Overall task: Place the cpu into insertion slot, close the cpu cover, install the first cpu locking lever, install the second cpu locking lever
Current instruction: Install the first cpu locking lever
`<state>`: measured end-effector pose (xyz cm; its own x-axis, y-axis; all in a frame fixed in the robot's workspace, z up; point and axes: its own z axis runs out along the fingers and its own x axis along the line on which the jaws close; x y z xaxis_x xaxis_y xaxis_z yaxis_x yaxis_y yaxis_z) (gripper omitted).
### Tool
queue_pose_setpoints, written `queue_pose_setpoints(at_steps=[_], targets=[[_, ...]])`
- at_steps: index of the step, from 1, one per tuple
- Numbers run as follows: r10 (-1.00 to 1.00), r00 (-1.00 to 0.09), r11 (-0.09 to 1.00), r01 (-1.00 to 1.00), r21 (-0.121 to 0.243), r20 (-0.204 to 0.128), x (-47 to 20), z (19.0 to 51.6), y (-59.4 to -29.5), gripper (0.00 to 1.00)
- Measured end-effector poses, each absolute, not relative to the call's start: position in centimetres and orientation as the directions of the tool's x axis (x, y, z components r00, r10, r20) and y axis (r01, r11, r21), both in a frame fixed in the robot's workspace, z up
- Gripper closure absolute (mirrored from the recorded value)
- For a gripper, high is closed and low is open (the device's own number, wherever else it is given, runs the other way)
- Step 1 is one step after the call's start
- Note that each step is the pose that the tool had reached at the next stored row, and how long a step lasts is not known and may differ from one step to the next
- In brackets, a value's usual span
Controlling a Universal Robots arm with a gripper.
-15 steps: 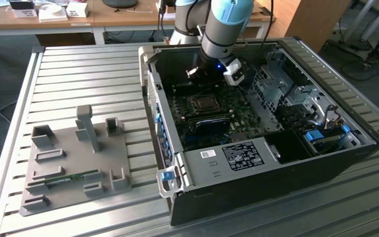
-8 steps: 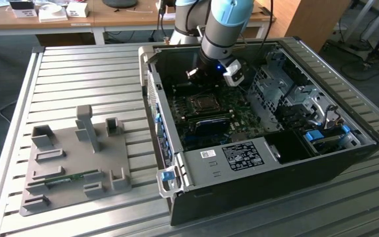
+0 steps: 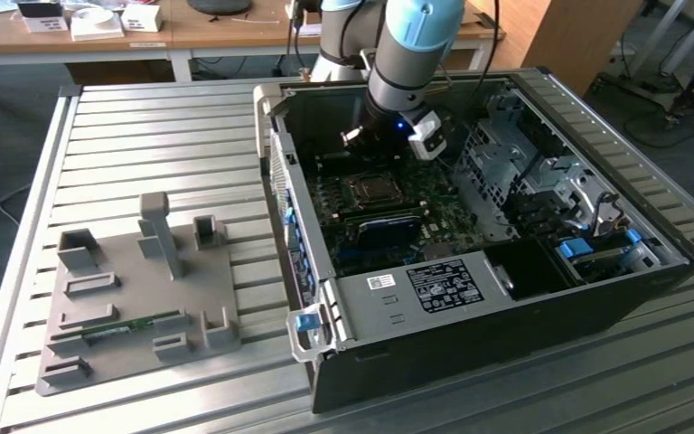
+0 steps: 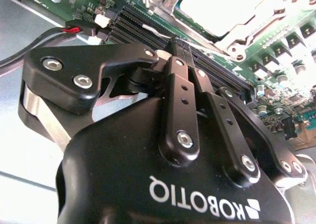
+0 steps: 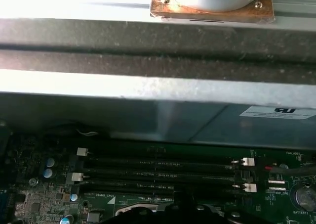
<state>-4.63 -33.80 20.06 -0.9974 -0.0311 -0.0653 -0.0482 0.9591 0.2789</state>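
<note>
In the exterior view my gripper (image 3: 375,140) hangs inside the open computer case (image 3: 636,298), just beyond the far side of the insertion slot (image 3: 371,188) on the green motherboard (image 3: 444,217). The second wrist view shows the gripper (image 4: 178,45) shut, its black fingers (image 4: 180,100) pressed together with nothing between them, tips over the long black memory slots (image 4: 148,23). Past them lies the cpu (image 4: 222,4), a bright silvery square in the slot, with the metal cpu cover (image 4: 247,28) framing it. A thin metal rod (image 4: 154,29) runs along the slot's near side.
Memory slots (image 5: 163,174) run below the case's grey wall (image 5: 158,85). Drive cages (image 3: 540,181) and a labelled grey metal shroud (image 3: 444,285) fill the case's right and front. A grey fixture plate (image 3: 142,298) holding a green memory stick (image 3: 118,327) lies on the slatted table at the exterior view's left.
</note>
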Motion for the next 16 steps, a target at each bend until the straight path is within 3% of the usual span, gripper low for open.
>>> queue_pose_setpoints(at_steps=[16], targets=[[-0.032, -0.997, 0.962, -0.048, 0.269, -0.066, -4.63, 19.77, -33.79, 0.89]])
